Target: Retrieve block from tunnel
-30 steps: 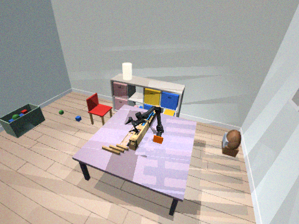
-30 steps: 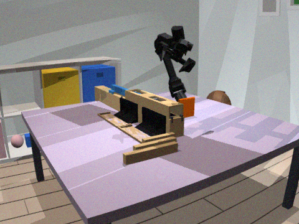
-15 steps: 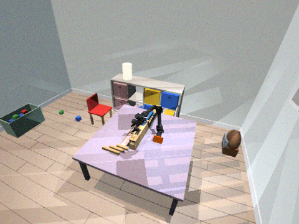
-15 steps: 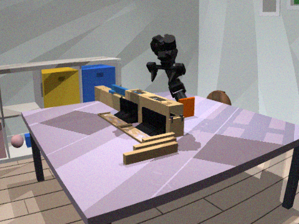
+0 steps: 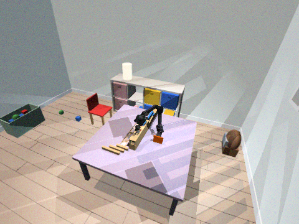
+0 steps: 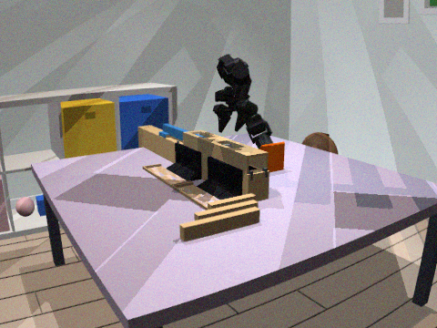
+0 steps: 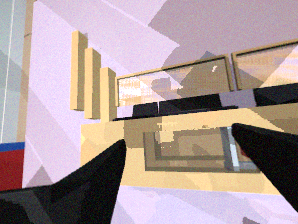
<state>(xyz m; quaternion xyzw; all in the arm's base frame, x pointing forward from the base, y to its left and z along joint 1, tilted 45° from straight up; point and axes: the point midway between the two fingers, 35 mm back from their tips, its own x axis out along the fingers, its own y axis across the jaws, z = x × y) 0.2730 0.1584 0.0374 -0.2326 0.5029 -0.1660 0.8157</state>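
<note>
Three pale wooden rods point(image 5: 111, 150) point(image 6: 220, 223) point(image 7: 92, 82) are seen from the top at about seven o'clock on the lilac table point(image 5: 168, 186) point(image 6: 150, 278) point(image 7: 50, 115). The long tan wooden tunnel point(image 5: 135, 140) point(image 6: 257, 159) point(image 7: 112, 175) is set near the table's middle, with the black jointed arm point(image 5: 159, 116) point(image 6: 259, 128) reaching over it. An orange rectangular panel point(image 5: 158, 139) point(image 6: 276, 157) is placed at three o'clock from the tunnel's near end.

From the exterior, the black two-fingered gripper point(image 6: 229, 125) point(image 7: 181, 135) is held above the tunnel, its fingers pointed down. A bright blue piece point(image 6: 174, 131), possibly part of the handle, is seen at ten o'clock along the tunnel. If the gripper is lowered off line, the top frame could be struck and the tunnel shoved.

From the wrist, the fingers are spread wide with nothing between them, over a framed opening in the tunnel's top. The small block cannot be made out with certainty; a reddish speck at four o'clock is partly hidden by a finger. A descent there could be blocked by the opening's rim, should the fingers be kept this wide.
</note>
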